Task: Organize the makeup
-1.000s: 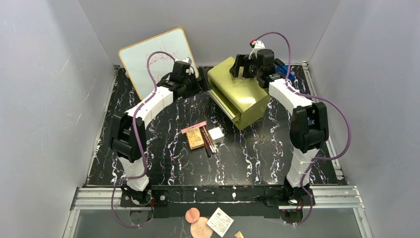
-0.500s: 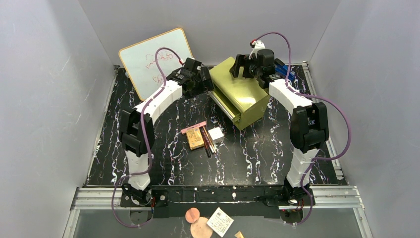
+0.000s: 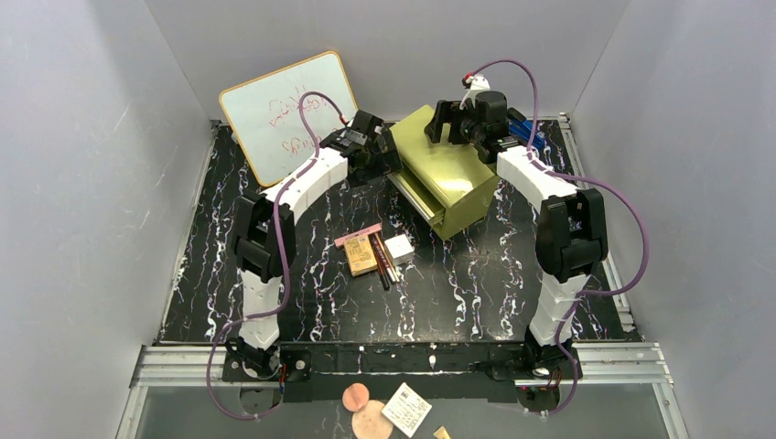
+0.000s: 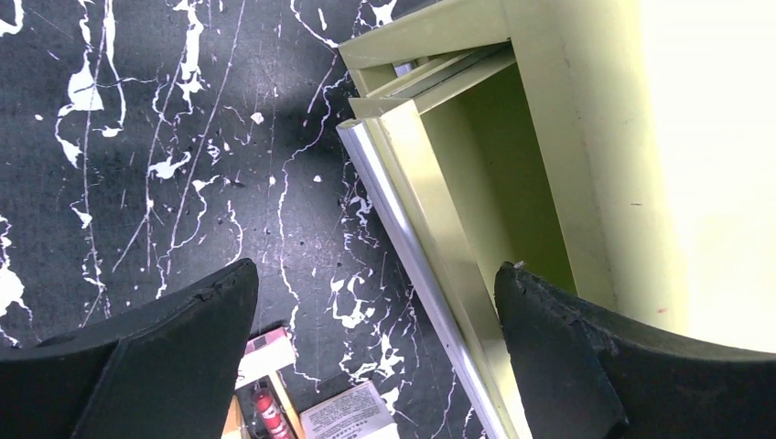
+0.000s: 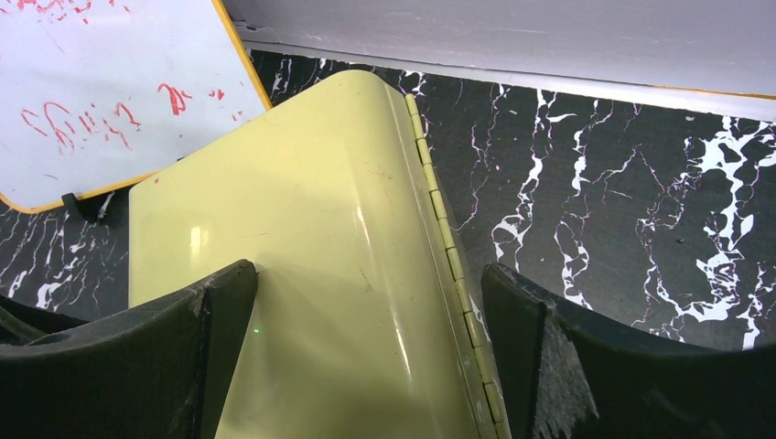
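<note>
Lying in a tight cluster on the black marbled table [image 3: 476, 274], the makeup [image 3: 375, 251] sits in front of the olive-yellow drawer chest [image 3: 453, 174], off its front-left corner and apart from it. In the cluster, the tan-orange palette [image 3: 361, 257] is farthest from the chest. The thin pink case [image 3: 358, 237] lies across the palette's chest-facing end. Slim dark pencils [image 3: 384, 260] run alongside the palette, and the small white box [image 3: 399, 248] is on the side nearest the chest.

The chest stands at an angle with one drawer [image 4: 476, 183] pulled partly out of its front; what shows of the inside is bare.

The left gripper [image 4: 375, 274] hangs at the chest's front-left, above the open drawer's edge. Its fingers are spread wide and grasp nothing. The right gripper [image 5: 366, 274] is over the chest's top near its hinged back edge. Its fingers are also wide apart with nothing between them but the lid below; whether they touch the lid cannot be told.

A whiteboard [image 3: 274, 110] with red writing leans just to the left of the chest, behind the left arm.
</note>
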